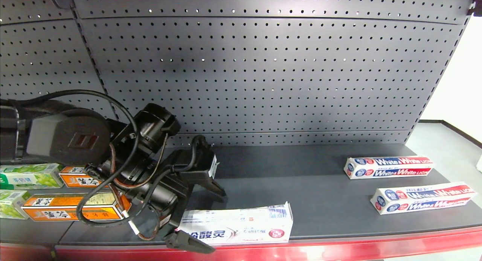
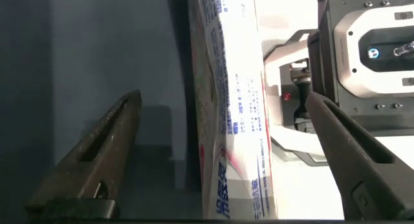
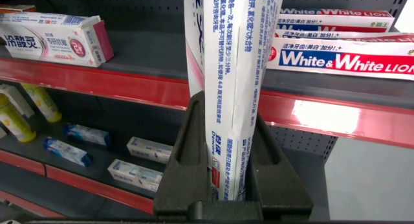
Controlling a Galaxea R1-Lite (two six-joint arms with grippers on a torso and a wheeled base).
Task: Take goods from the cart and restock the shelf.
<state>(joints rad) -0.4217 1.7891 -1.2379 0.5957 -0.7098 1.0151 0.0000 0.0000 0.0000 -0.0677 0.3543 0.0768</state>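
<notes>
A white toothpaste box (image 1: 241, 223) with pink print lies flat at the front edge of the dark shelf (image 1: 320, 200). My left gripper (image 1: 219, 223) is open and straddles the box's left end, one finger (image 1: 214, 187) behind it and one (image 1: 192, 243) in front. The left wrist view has the box (image 2: 233, 120) between the spread fingers (image 2: 97, 159), apart from both. My right gripper (image 3: 228, 120) is shut on a white and blue toothpaste box (image 3: 226, 68), held upright in front of the shelf's red edge (image 3: 310, 111).
Green (image 1: 30, 176) and orange boxes (image 1: 71, 208) crowd the shelf's left end. Two red, white and blue boxes (image 1: 389, 167) (image 1: 423, 197) lie at its right. A grey pegboard (image 1: 263, 84) backs the shelf. Lower shelves hold small boxes (image 3: 152, 149) and yellow bottles (image 3: 42, 101).
</notes>
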